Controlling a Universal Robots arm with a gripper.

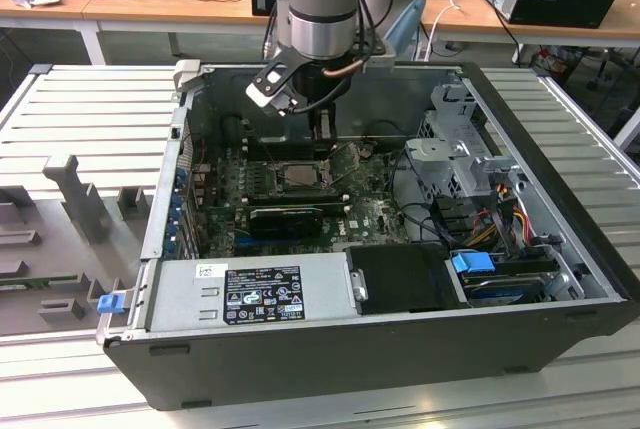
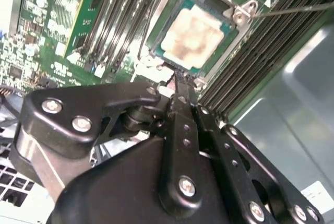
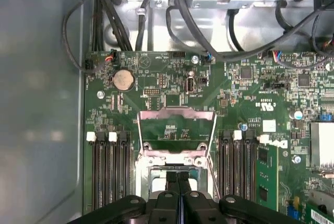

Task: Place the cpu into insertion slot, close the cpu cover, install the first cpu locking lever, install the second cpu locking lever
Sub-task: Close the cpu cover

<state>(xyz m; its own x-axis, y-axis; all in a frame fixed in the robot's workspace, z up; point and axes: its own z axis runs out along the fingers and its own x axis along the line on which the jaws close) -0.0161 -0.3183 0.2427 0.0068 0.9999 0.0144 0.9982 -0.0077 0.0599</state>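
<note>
The cpu (image 2: 195,31) lies flat in the insertion slot (image 1: 300,175), its silvery top facing up. In the first wrist view the cpu cover (image 3: 176,113) stands swung open on its hinge, and green board shows through its window. My gripper (image 2: 180,82) is shut with nothing between its fingers, and its tips hang just above the near edge of the slot. In the first wrist view the fingertips (image 3: 171,178) hide most of the chip. A thin locking lever (image 2: 292,9) sticks out free beside the slot. In the exterior view the gripper (image 1: 322,134) reaches down into the case.
Black memory slots (image 3: 107,172) flank the socket on both sides. A black expansion card (image 1: 285,217) lies in front of it. Cables (image 3: 172,10), a drive cage (image 1: 450,149) and the power supply (image 1: 260,289) crowd the open case (image 1: 540,149).
</note>
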